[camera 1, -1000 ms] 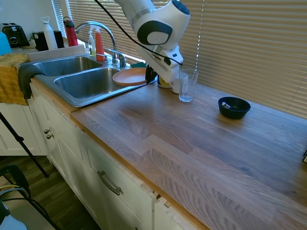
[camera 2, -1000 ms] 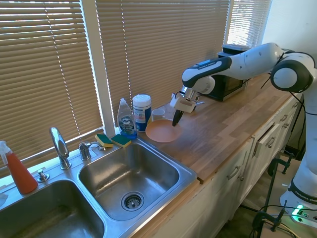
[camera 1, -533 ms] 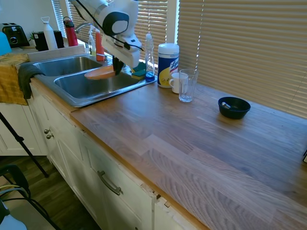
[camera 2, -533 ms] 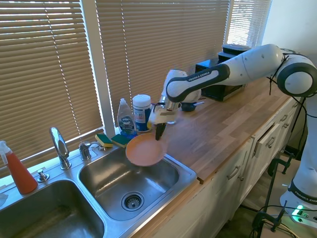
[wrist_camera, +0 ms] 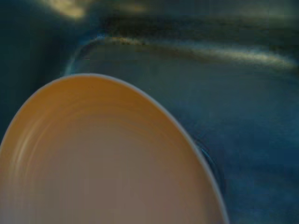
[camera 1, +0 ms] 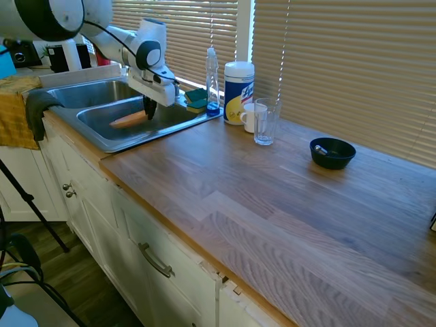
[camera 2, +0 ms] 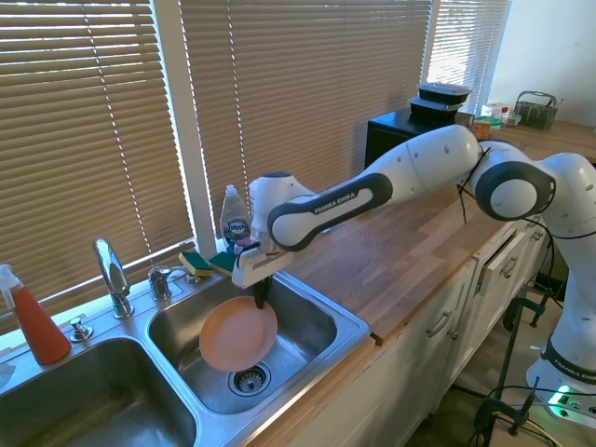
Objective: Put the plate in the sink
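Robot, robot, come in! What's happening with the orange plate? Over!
End effector shut on plate rim. Plate held inside sink basin, above drain, not set down. Nothing in the way.

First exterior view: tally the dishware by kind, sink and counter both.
Terracotta-orange round plate: 1
Small dark blue bowl: 1
White ceramic mug: 1
Clear drinking glass: 1
Total: 4
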You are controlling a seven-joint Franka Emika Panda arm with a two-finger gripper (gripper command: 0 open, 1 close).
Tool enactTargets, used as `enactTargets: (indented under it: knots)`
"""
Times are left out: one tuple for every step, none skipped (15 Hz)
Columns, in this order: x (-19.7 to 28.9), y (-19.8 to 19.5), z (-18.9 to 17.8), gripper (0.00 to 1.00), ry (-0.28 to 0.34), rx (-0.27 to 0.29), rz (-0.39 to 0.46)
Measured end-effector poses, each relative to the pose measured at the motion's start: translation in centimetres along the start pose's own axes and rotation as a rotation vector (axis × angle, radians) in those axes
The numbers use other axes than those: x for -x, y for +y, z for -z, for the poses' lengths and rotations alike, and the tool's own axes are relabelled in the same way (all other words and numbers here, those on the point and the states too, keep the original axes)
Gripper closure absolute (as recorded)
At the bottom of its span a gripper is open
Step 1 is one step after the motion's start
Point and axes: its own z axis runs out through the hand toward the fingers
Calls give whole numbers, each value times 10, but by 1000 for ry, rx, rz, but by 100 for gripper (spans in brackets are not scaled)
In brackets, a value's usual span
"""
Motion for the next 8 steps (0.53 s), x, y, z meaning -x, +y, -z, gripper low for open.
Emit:
enactTargets:
  knots:
    - [0,-6,-16,100,-3,18,-8]
    - [-1,-11,-32,100,-6,32,-21]
    - [-3,-15,-45,0,-10,42,-34]
    - [-4,-18,-55,0,-14,52,-44]
    - [-4,-20,-64,0,-15,62,-53]
    - [-4,-23,-69,0,-15,69,-60]
    - [-4,-25,-73,0,-17,73,-63]
    - [-4,-26,-75,0,-17,75,-65]
